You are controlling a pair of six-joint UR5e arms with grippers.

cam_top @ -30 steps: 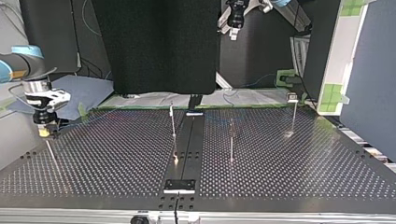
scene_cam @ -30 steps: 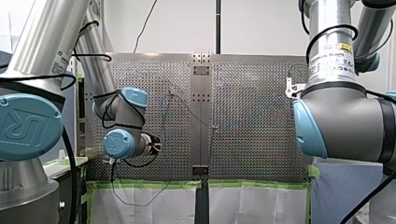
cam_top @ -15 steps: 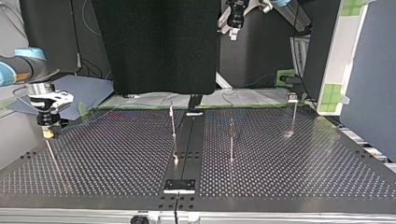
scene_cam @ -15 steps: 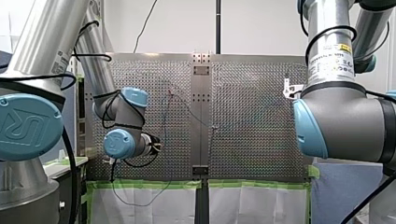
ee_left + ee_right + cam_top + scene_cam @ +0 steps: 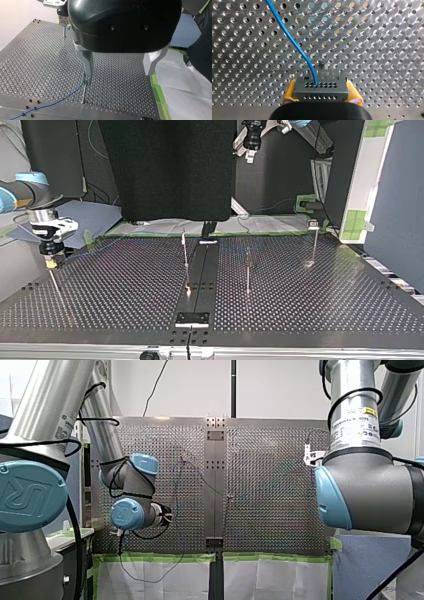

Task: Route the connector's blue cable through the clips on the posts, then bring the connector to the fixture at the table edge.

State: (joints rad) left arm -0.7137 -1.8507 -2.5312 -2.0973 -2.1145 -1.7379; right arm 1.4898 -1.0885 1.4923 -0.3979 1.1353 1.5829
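My right gripper is shut on the grey connector, which sits between its yellow pads. The blue cable leaves the connector's face and curves away over the perforated table. In the top view my right gripper hangs at the left, just above a thin post. My left gripper is open and holds nothing. One of its fingers stands just over a clip post that carries the blue cable. In the top view my left gripper hangs high at the back.
Three more thin posts stand across the table's middle in the top view. A dark centre strip ends in a small plate near the front edge. Green tape lines the table's near edge in the front view.
In the top view my right gripper with the connector has shifted slightly to the right and down toward the left post. My left arm has not moved.
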